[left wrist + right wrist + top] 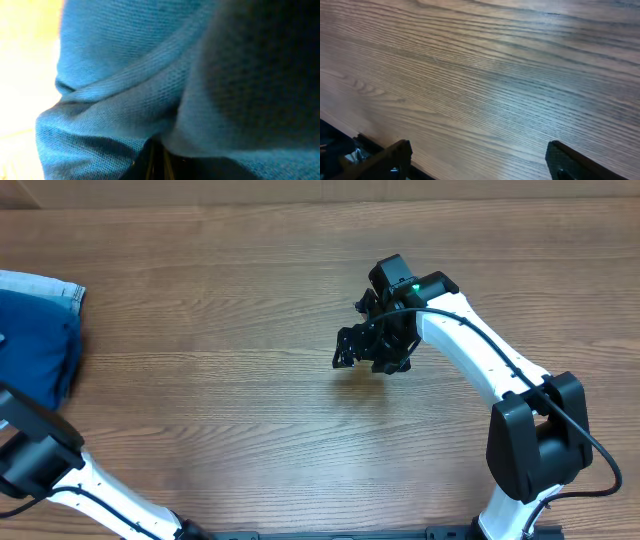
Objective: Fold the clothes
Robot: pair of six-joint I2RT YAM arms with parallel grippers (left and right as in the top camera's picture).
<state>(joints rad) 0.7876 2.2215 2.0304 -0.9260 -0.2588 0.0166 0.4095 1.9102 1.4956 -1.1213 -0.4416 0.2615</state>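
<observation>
- Left hand [154, 166]: only a dark sliver shows beneath the shirt [125, 90], which presses close to the wrist camera. The fingers are nearly together.
- The shirt, close up: one garment, deep teal-blue, in a fine knit weave, soft and bunched into thick rounded folds.
- From overhead, the shirt [38, 350] lies crumpled at the left edge of the desk [250, 430] and is cut off by the frame.
- Its visible part runs from the far side to the near side. The collar is hidden, so which way it points cannot be told.
- One pale blue denim piece [40, 285] touches the shirt's far side.
- Right hand [477, 162]: fingers wide apart and gripping nothing, over bare desk near the middle, well apart from the shirt.
- Two white arms: left arm [60, 465] and right arm [470, 350].
</observation>
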